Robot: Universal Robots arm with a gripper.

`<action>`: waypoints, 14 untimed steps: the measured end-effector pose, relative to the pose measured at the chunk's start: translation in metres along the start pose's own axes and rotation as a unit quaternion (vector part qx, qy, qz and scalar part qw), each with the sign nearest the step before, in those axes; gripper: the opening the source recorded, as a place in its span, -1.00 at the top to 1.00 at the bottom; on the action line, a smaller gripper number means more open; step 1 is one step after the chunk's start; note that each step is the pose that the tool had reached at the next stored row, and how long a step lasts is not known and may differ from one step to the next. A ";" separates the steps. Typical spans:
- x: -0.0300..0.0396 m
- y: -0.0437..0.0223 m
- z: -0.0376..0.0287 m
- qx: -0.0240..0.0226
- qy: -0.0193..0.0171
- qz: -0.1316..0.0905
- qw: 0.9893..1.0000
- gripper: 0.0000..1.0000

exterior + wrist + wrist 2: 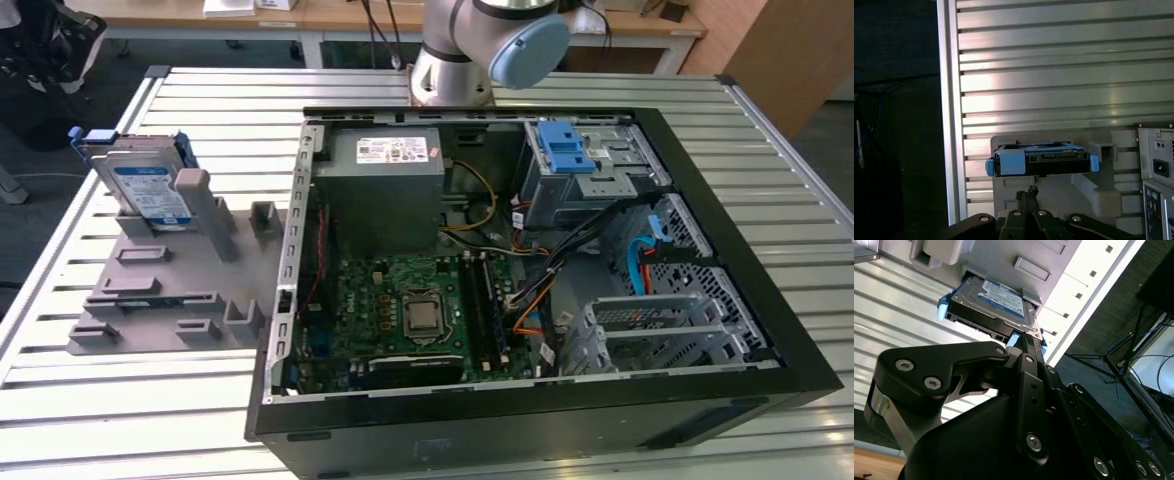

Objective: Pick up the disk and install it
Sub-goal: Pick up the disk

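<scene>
The disk stands on edge in a slot of the grey holder on the table, at the exterior view's left, beside the open computer case. It is silver with a blue-and-white label and blue side rails. Both wrist views look at it: the second wrist view shows the disk's label face, the first wrist view the connector edge of the disk. My gripper hovers apart from the disk, fingers together and holding nothing. In the second wrist view the gripper points at the disk's near corner.
The open computer case lies on the slatted metal table, holding a grey power-supply box, a motherboard and a drive cage with a blue latch. The arm's base stands behind the case. The table's edge drops to dark floor.
</scene>
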State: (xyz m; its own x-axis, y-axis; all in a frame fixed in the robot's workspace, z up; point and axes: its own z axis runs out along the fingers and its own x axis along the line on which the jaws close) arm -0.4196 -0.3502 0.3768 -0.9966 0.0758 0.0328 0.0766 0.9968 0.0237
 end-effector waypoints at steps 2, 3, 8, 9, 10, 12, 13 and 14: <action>0.0002 0.0000 0.0000 0.000 0.000 0.000 1.000 0.79; 0.0002 0.0000 0.0001 0.000 0.000 0.000 1.000 0.79; 0.0003 0.0000 0.0000 0.000 0.000 -0.008 1.000 0.79; 0.0003 -0.0001 0.0000 0.000 0.000 -0.012 1.000 0.79; 0.0003 0.0000 0.0000 0.000 0.000 -0.015 1.000 0.79; 0.0003 -0.0001 0.0000 0.001 0.001 -0.022 1.000 0.79; 0.0003 0.0000 0.0000 0.001 0.001 -0.025 1.000 0.79; 0.0003 0.0000 0.0000 0.001 0.001 -0.028 1.000 0.79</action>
State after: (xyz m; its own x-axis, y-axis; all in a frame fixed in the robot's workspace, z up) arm -0.4199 -0.3502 0.3768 -0.9993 0.0202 0.0327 0.0210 0.9995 0.0237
